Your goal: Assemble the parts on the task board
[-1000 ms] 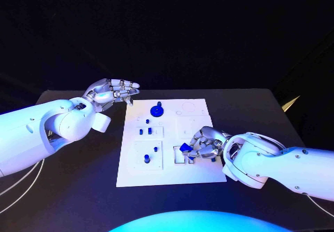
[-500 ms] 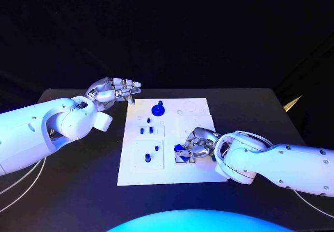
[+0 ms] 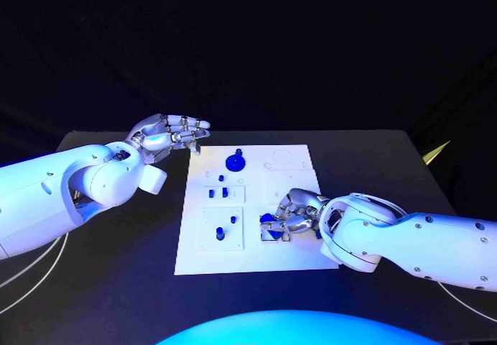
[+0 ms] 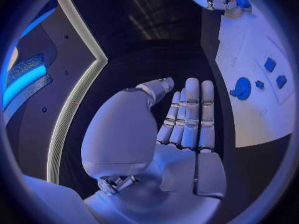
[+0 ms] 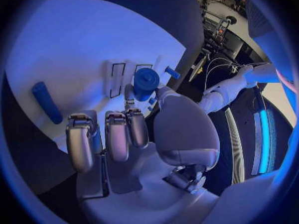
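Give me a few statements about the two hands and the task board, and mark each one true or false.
1. The right hand is over the task board. True.
2. The left hand holds a blue part. False: it holds nothing and hovers beyond the board's far left corner.
3. A round blue part sits near the board's far edge. True.
4. The left hand rests on the board. False: it is off the board, above the black table.
5. The right hand's fingers are curled around a blue part. True.

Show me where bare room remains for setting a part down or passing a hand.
Free: black table left of the task board, its near strip, and the table's far right corner. Crowded: the board's right middle under the right hand, and its far-left corner by the left hand.
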Motion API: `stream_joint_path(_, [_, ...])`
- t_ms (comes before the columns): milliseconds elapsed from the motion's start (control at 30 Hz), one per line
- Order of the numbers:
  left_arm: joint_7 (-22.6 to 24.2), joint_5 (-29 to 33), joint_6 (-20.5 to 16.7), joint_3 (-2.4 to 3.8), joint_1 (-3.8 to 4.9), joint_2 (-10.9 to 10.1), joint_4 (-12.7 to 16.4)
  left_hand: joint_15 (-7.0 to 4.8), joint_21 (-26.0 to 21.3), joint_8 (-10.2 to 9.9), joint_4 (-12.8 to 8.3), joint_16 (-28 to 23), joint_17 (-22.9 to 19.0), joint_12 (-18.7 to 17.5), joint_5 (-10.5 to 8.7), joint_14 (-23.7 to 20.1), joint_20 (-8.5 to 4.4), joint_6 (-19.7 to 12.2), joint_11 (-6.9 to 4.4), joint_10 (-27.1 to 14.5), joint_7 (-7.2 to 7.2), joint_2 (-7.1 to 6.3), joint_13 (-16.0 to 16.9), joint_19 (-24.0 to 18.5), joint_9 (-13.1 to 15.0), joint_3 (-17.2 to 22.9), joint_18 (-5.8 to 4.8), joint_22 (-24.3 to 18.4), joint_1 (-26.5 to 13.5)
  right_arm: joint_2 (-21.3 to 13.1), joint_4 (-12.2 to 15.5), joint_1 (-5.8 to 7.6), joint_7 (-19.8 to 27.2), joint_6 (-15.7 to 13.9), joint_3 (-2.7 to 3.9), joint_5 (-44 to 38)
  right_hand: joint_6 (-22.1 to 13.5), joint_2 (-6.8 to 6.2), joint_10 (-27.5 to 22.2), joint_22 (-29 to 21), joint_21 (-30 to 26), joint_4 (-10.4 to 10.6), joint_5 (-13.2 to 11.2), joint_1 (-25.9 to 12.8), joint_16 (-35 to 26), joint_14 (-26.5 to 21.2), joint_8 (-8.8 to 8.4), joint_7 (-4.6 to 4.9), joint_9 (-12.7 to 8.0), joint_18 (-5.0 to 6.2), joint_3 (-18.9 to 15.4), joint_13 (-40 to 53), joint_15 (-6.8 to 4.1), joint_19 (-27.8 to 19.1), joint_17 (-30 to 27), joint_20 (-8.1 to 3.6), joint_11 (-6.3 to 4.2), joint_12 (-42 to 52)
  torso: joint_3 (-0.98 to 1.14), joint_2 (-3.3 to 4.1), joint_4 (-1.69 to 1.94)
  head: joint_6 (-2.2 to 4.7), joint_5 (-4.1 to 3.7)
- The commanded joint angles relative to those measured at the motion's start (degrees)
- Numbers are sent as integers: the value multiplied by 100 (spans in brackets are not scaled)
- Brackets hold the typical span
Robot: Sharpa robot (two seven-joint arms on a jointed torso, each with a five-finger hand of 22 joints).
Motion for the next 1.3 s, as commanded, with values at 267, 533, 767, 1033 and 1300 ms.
stream_joint_path(267, [38,31,31,4,4,-8,14,6,-26,17,33,28,-5,34,30,-53,37,-34,9,-43,79,9,-9,-2,6,4,74,-9,-67,-128,185,-42,-88,10,-20,-249,360,4,302,1509,26,-5,36,-55,28,518,43,-319,22,-39,60,1001,-50,593,1040,-40,-49,51,-2,-1,-4,-20,16])
stream_joint_path(533, [36,31,36,4,4,-10,12,6,-26,17,33,28,-5,34,30,-53,37,-34,9,-43,79,9,-9,-2,6,4,74,-9,-67,-149,230,-45,-109,-49,-19,-368,366,33,314,1509,26,0,36,-102,32,521,69,-328,37,-39,91,1015,-60,593,1053,-50,-59,71,-12,-5,-3,-16,8])
stream_joint_path(767, [33,31,38,4,4,-12,12,8,-36,16,47,35,-8,43,35,-55,39,-45,11,-59,80,20,-13,0,5,10,75,-16,-80,-121,192,-46,-155,-68,-18,-453,377,46,333,1509,26,5,32,-191,33,521,103,-340,55,-39,106,1043,-69,593,1056,-60,-69,112,-13,-6,3,-24,-2])
stream_joint_path(1033, [31,31,38,4,4,-25,16,8,-39,17,51,37,-9,46,36,-55,40,-46,11,-62,81,22,-14,1,5,11,75,-18,-84,-97,151,-46,-204,-104,-17,-604,382,93,348,1509,26,9,31,-374,37,524,153,-355,81,-39,138,1062,-83,593,1070,-75,-84,133,-14,-3,3,-32,-1])
stream_joint_path(1300, [27,31,38,4,4,-33,20,10,-43,19,61,40,-10,52,36,-56,41,-45,12,-65,81,27,-15,2,6,11,75,-20,-94,-27,102,-46,-253,16,-17,-681,377,93,350,1509,26,8,27,-494,36,523,180,-361,96,-39,142,1063,-89,593,1068,-81,-89,129,-10,-6,-1,-42,1])
